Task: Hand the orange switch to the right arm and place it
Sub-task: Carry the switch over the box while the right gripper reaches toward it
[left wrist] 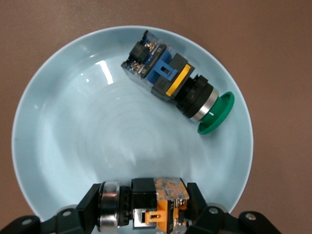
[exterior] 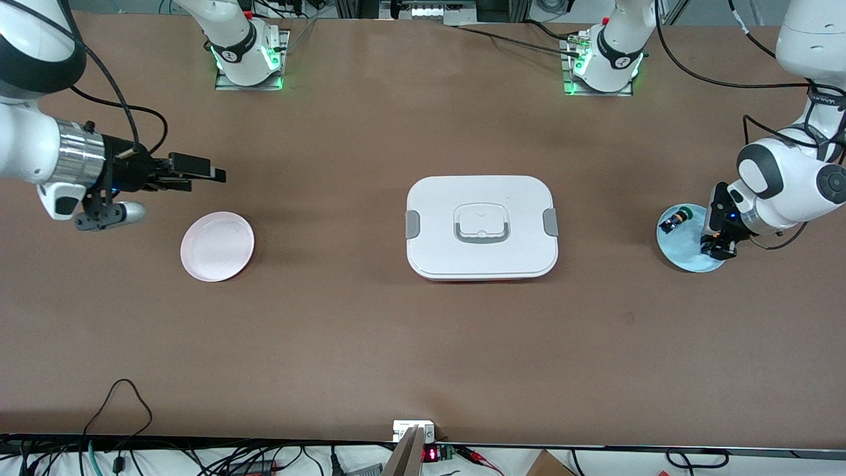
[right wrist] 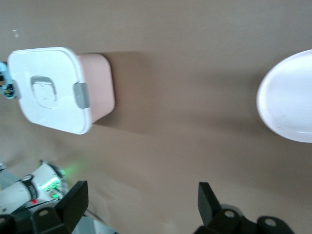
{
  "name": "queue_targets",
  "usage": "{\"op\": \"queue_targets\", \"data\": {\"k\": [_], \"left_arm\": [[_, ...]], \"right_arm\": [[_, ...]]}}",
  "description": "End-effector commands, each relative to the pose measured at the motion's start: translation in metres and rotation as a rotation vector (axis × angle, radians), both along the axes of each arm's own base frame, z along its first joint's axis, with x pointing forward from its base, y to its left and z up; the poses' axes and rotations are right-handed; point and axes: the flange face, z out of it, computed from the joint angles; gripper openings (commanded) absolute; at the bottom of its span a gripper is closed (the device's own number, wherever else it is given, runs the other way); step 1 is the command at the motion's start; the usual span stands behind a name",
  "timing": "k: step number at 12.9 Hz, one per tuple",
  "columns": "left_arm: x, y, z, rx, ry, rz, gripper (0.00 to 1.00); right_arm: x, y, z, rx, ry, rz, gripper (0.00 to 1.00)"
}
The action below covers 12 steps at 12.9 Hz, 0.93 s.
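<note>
My left tool (left wrist: 146, 209) closes on the orange switch (left wrist: 151, 204) sideways at six o'clock on the blue plate (left wrist: 58, 122), for handover; its cap is hidden. The green button (left wrist: 178, 87) lies at one o'clock. My right tool (right wrist: 141, 202) moves, open, above the counter (exterior: 370, 344).

front view: you look down from high across the brown table (exterior: 330, 330), facing both bases. left wrist view sits close, straight down on the pale blue round plate (left wrist: 58, 146), also seen in front view. right wrist view looks down at a slant from high over the table at the white lidded rectangular box (right wrist: 48, 87) and pink round plate (right wrist: 287, 97), both shared with front.
</note>
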Motion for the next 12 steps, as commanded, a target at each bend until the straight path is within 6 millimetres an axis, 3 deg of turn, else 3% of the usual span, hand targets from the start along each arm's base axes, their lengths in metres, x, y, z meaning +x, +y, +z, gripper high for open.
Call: {"op": "queue_targets", "data": {"k": [1,2,4,5,8,12], "left_arm": [[0.001,0.002,0.004,-0.05,-0.031,0.052,0.09],[0.0,0.002,0.005,-0.083,-0.037,0.101,0.0],[0.003,-0.009,0.013,-0.162,-0.01,0.144,0.0],[0.006,-0.024,0.018,-0.228,0.014,0.16,0.0],[0.023,-0.071,0.042,-0.497,0.062,0.247,0.0],[0.013,-0.126,0.054,-0.934,0.212,0.331,0.0]], "right_arm": [[0.005,0.014,-0.007,0.105,0.024,-0.013,1.0],[0.007,0.019,-0.007,0.157,0.031,-0.024,1.0],[0.014,0.034,-0.012,0.324,0.063,-0.079,1.0],[0.017,0.04,-0.015,0.404,0.081,-0.108,1.0],[0.024,0.084,-0.028,0.628,0.158,-0.147,1.0],[0.025,0.155,-0.046,0.782,0.154,-0.153,1.0]]}}
